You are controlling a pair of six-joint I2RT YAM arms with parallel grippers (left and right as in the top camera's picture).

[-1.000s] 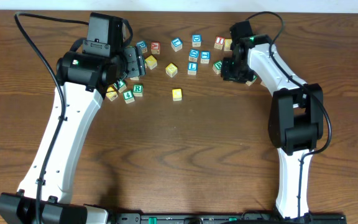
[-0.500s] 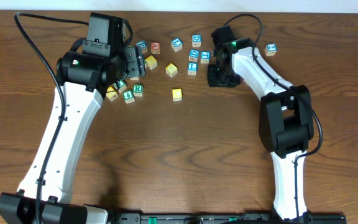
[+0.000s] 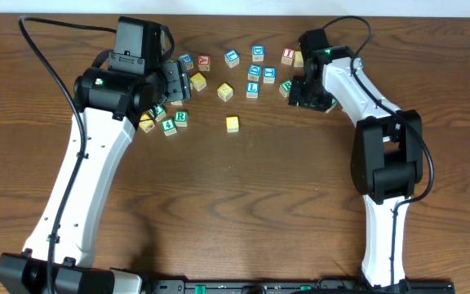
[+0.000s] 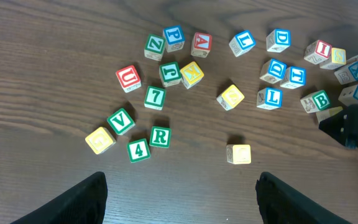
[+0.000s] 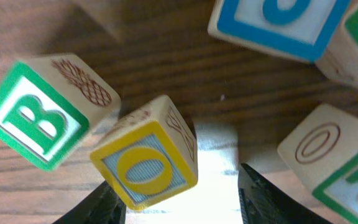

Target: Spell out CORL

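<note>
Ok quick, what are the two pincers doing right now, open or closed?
Left pincer: open, empty.
Right pincer: open, with the yellow O block sitting between, not pinched.

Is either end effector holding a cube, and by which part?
Nothing is held. The left end effector is open and empty. The right end effector is open around the yellow O cube, with a gap beside it.

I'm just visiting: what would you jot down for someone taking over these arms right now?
Left gripper: open, empty, hovering.
Right gripper: open around the yellow O block, not clamping it.
Green R block and blue L block lie loose on the table.
Done: no letters lined up.
To do: find C, line up C, O, R, L.
</note>
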